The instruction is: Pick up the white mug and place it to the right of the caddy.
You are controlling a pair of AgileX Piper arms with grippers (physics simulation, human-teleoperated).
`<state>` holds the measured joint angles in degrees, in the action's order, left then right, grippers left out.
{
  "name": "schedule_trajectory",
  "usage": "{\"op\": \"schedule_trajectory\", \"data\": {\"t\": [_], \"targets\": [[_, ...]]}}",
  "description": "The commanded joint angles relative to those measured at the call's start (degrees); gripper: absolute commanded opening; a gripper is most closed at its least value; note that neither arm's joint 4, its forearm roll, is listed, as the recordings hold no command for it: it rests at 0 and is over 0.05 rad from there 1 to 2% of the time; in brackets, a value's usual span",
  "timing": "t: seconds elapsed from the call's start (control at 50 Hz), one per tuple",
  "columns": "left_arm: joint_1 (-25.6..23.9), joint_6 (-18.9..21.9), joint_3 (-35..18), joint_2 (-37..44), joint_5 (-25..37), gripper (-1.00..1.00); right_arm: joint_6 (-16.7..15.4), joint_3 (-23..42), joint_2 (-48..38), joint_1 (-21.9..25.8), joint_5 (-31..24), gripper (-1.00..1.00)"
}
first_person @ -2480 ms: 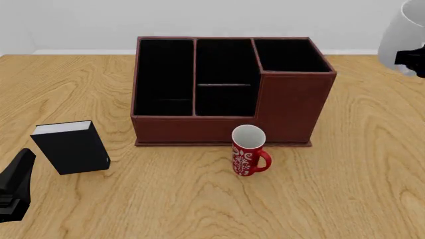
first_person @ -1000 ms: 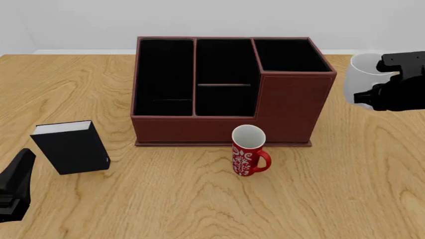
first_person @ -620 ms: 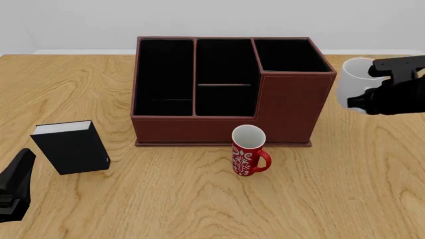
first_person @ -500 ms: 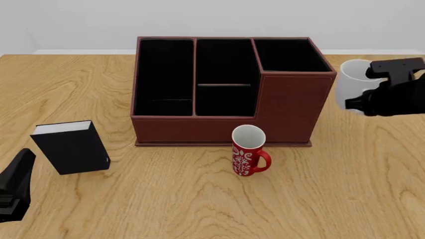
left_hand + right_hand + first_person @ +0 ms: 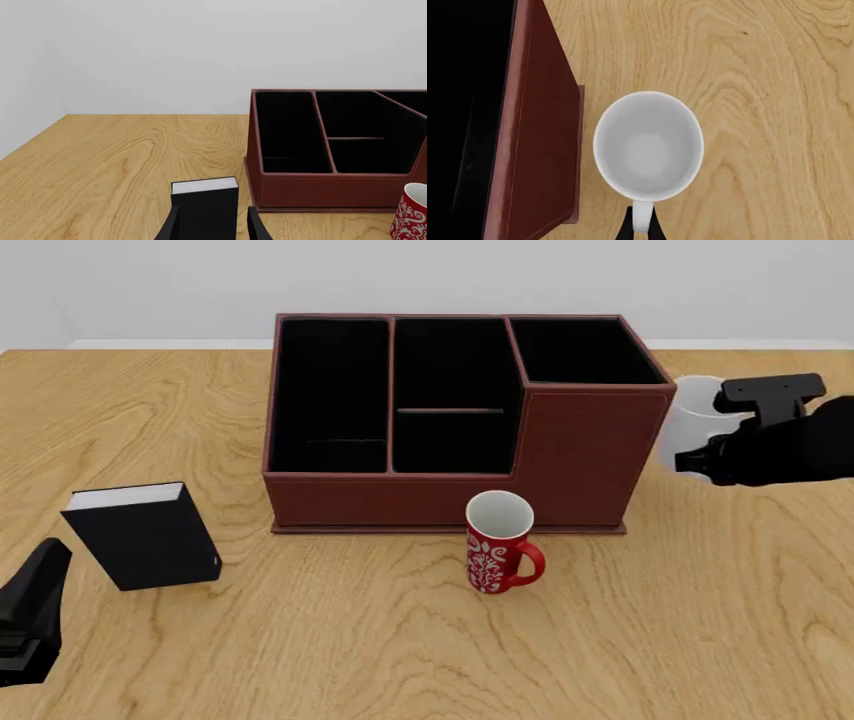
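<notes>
My right claw (image 5: 639,227) is pinched narrow on the loop handle of the white mug (image 5: 648,145), holding it upright, mouth up, just beside the caddy (image 5: 461,420) on the side facing the tabletop's right edge. From the front I can't tell whether its base is down on the tabletop (image 5: 694,620) yet. The risk as I judge it: the gap to the caddy wall is thin, so any drift that way knocks the mug on the leather, and letting go early could tip it off its handle side. The red mug (image 5: 501,542) stands at the caddy's near side, well clear. The black book (image 5: 142,535) sits toward the near-left corner, by my idle left claw (image 5: 212,227), whose fingers stand apart, holding nothing.
</notes>
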<state>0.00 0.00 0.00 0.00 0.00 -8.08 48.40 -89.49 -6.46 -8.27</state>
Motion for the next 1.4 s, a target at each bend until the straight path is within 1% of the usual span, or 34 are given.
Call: {"op": "schedule_trajectory", "data": {"t": [0.02,0.42,0.86,1.2,1.4], "targets": [[0.00,0.00,0.00,0.00,0.00,1.00,1.46,-0.83,-1.26,0.51,1.84,-1.00],[0.00,0.00,0.00,0.00,0.00,1.00,3.49,-2.97,-2.45,1.49,4.64,-1.00],[0.00,0.00,0.00,0.00,0.00,1.00,4.07,-4.85,-5.22,1.33,7.98,-1.00],[0.00,0.00,0.00,0.00,0.00,1.00,4.80,-5.48,-6.53,1.67,9.23,-1.00],[0.00,0.00,0.00,0.00,0.00,1.00,4.48,-5.87,-8.48,0.98,10.64,-1.00]]}}
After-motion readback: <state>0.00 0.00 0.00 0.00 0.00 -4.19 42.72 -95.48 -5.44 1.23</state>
